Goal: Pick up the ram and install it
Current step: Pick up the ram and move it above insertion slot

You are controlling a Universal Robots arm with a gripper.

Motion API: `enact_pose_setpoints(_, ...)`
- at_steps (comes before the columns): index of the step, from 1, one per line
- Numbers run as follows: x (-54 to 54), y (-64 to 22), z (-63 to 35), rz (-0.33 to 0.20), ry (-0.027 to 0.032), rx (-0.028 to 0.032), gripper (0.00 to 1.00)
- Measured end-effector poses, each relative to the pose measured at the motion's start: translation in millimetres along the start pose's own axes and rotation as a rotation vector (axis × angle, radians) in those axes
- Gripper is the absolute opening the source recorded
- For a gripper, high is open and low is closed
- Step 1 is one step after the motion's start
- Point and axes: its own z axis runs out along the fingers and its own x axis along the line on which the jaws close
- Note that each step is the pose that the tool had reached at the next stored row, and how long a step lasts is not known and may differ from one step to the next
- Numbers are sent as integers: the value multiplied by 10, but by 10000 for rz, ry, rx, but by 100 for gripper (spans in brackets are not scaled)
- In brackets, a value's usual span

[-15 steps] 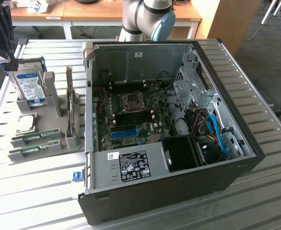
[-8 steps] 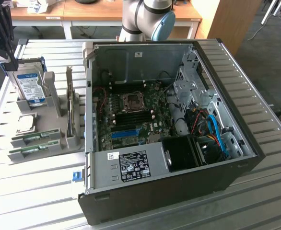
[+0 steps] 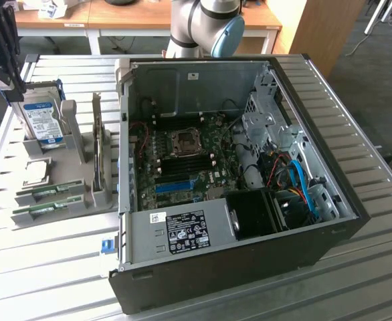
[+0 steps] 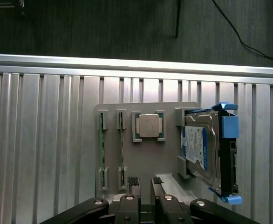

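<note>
The ram (image 3: 49, 194) stood on edge in a slot of the grey holder (image 3: 65, 175) on the table (image 3: 55, 261), between the processor chip (image 3: 35, 172) and a second stick (image 3: 45, 211). Its long axis ran roughly along the exterior view's left-right. The pincer (image 3: 7, 77) hung above the hard drive (image 3: 42, 120) at the holder's other end, well apart from the ram. Its fingertips (image 4: 133, 181) were parted and held nothing. The gap between them ran parallel to the ram's length, and the ram lay to the side of it away from the drive.

Gripper (image 4: 145, 181) to holder (image 4: 146, 156): open air.
Holder's end: hard drive (image 4: 198, 149) stands tall.
Case (image 3: 203, 267): open upward, walled round.
</note>
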Motion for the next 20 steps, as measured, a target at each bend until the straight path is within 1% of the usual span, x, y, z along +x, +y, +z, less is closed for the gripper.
enact_pose_setpoints(7,0,0,0,0,0,0,25)
enact_pose_setpoints(8,0,0,0,1,0,0,31)
enact_pose_setpoints(13,4,0,1,-1,0,0,31)
enact_pose_setpoints(20,62,1,-2,1,-1,0,31)
